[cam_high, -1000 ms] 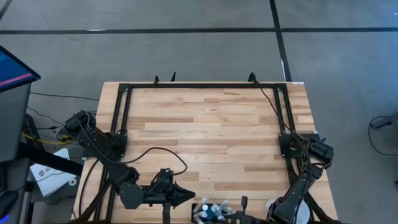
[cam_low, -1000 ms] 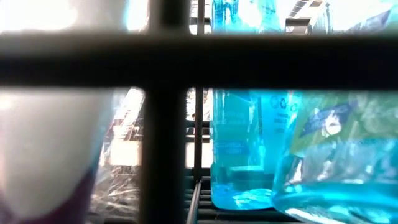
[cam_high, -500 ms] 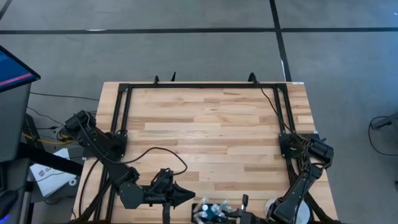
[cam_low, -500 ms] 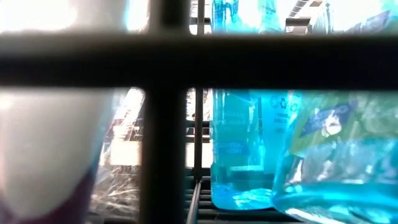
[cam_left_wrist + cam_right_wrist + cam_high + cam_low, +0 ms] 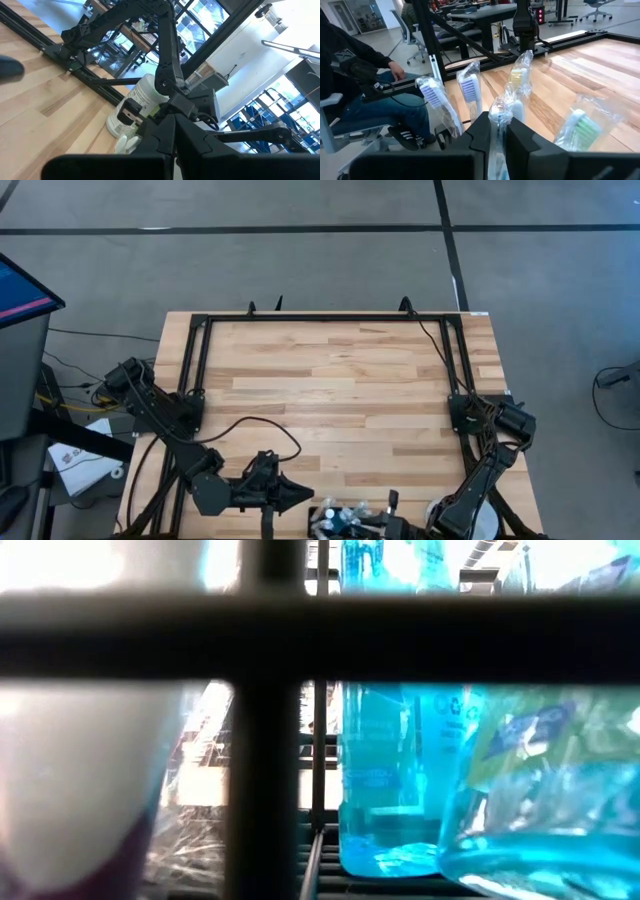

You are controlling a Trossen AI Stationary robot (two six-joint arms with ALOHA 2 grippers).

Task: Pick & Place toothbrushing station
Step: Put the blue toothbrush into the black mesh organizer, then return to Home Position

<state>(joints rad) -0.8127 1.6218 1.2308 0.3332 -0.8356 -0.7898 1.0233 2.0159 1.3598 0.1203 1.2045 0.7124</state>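
The toothbrushing station [image 5: 350,520] sits at the desk [image 5: 330,390] near edge, mid-width, holding wrapped toothbrushes [image 5: 470,90]. The right claw [image 5: 495,142] is directly over it, its narrow jaws apparently pinching one wrapper. The left claw [image 5: 300,496], shut and empty, waits just beside the station's left end. Its long axis appears to follow the edge.

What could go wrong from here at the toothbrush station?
1. Right gripper seems to pinch only a wrapped toothbrush, not the toothbrushing station: a lift may pull it out or slip.
2. The station sits at the table edge; a nudge could drop it. Left gripper waits shut beside it.
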